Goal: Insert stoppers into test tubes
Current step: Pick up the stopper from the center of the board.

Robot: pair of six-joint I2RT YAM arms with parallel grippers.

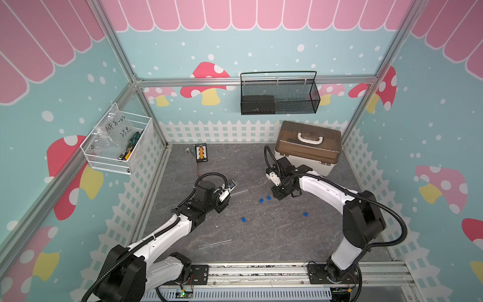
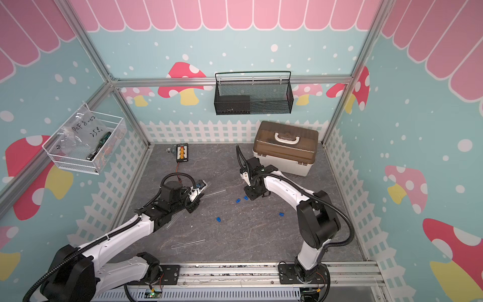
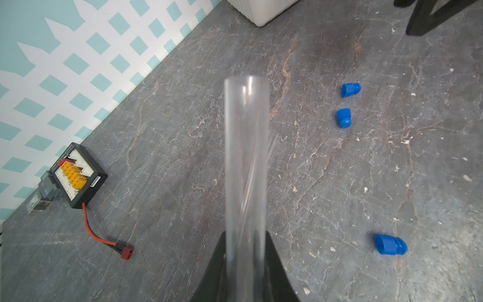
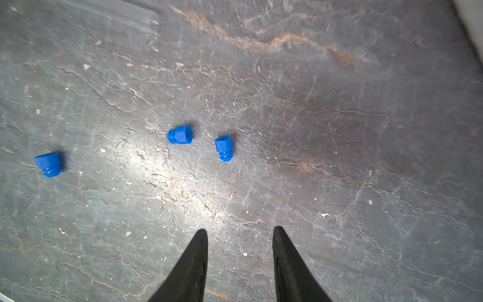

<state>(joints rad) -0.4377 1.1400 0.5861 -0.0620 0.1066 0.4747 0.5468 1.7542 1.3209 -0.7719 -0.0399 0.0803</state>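
Note:
My left gripper [image 3: 245,235] is shut on a clear test tube [image 3: 247,157], whose open end points toward the middle of the table [image 1: 239,192]. A second test tube [image 1: 214,243] lies on the grey floor near the front. Several blue stoppers lie loose: two close together [image 1: 260,200] [image 1: 268,198], one nearer the front [image 1: 243,219] and one to the right [image 1: 305,214]. My right gripper [image 4: 239,231] hangs open over the floor with nothing between its fingers. It is just right of the pair of stoppers [image 4: 180,134] [image 4: 224,147].
A brown-lidded box [image 1: 308,146] stands at the back right, close behind the right arm. A black charger board [image 1: 200,153] with a red lead [image 3: 127,253] lies at the back left. Wire baskets hang on the left wall [image 1: 117,141] and back wall [image 1: 279,94].

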